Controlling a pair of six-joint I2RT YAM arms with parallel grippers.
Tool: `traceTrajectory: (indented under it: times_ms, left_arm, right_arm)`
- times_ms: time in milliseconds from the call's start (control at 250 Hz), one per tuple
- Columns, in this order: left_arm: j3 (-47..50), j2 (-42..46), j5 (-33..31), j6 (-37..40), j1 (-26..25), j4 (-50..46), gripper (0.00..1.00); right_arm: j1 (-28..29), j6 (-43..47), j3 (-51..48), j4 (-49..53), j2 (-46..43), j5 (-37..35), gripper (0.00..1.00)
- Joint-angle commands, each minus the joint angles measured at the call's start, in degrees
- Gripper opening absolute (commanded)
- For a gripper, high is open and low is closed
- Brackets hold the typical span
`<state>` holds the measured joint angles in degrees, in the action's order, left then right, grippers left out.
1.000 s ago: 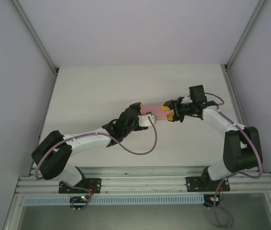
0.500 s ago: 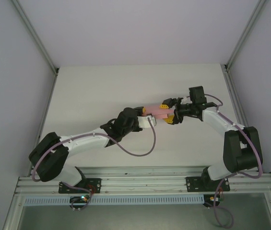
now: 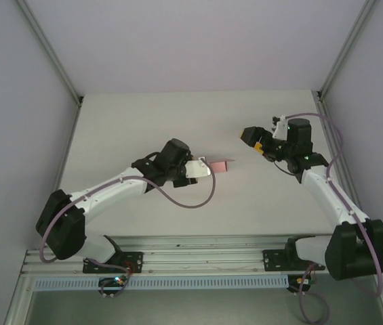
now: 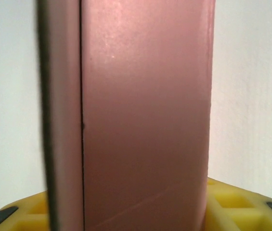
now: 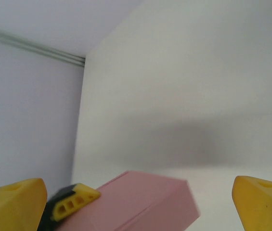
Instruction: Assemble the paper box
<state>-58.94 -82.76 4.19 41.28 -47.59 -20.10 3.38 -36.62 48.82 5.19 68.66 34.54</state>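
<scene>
Pink card, the paper box [image 3: 222,164], juts from the left tool [image 3: 207,167] at mid-frame in the top view, and the right tool [image 3: 257,141] has just released it and drawn back to the upper right.

From the left wrist, we see that tool clamped on the box.

From the right wrist, the tips stand wide apart with the box low at centre. We judge that the left arm alone now carries it.

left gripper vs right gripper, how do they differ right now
The left gripper is closed on the box; the right gripper stands wide open, holding nothing. The left gripper touches the box, while the right gripper is clear of it, off its far end. Both have yellow fingers.
</scene>
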Motion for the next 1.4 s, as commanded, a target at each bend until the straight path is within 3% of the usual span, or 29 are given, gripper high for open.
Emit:
traceTrajectory:
  times_ms: [0,100,188,280,387,539,703,959,1006,1126,1270,1398]
  left_arm:
    - [-3.1,-1.4,8.5,-2.5,2.1,-12.4,0.49]
    - [-4.1,-3.7,10.7,-2.9,4.0,-13.8,0.49]
    - [-5.5,-6.1,12.2,-2.8,5.3,-14.8,0.49]
    - [-7.2,-8.7,12.1,-3.0,6.2,-14.6,0.49]
    - [-9.8,-12.0,9.5,-2.9,6.4,-14.5,0.49]
    - [-13.8,-16.5,8.4,-1.6,6.4,-16.7,0.49]
    - [-15.5,-18.6,9.4,-0.8,6.6,-17.8,0.48]
    - [-15.3,-18.9,12.5,0.6,7.0,-17.6,0.5]
    - [-15.5,-19.1,12.4,0.6,7.1,-17.6,0.5]
    - [-16.1,-20.0,11.7,0.6,7.2,-18.0,0.5]
    - [-16.4,-20.6,11.4,0.5,7.4,-18.4,0.5]
    - [-16.6,-20.6,11.2,0.4,7.5,-17.7,0.5]
  right_arm:
    - [-0.3,18.5,-4.2,-7.3,-2.3,2.8,1.0]
    - [0.0,23.0,-5.0,-9.3,-2.2,9.5,0.97]
    - [1.5,27.7,-3.4,-5.0,-0.5,12.7,0.87]
    - [4.6,33.4,-1.7,0.4,1.5,9.9,0.75]
    - [7.7,37.6,-0.4,3.5,4.5,8.3,0.7]
    - [11.5,42.9,1.3,4.2,9.0,5.1,0.69]
    - [11.6,48.5,4.3,7.4,13.8,0.8,0.7]
    - [11.6,56.4,6.7,10.3,18.8,0.9,0.68]
    - [11.7,56.5,7.4,10.4,19.7,1.6,0.61]
    - [11.6,56.1,9.0,11.7,21.2,4.2,0.35]
    - [11.7,54.2,8.0,10.7,19.3,3.3,0.24]
    - [11.7,51.4,8.8,14.1,18.2,-0.4,0.07]
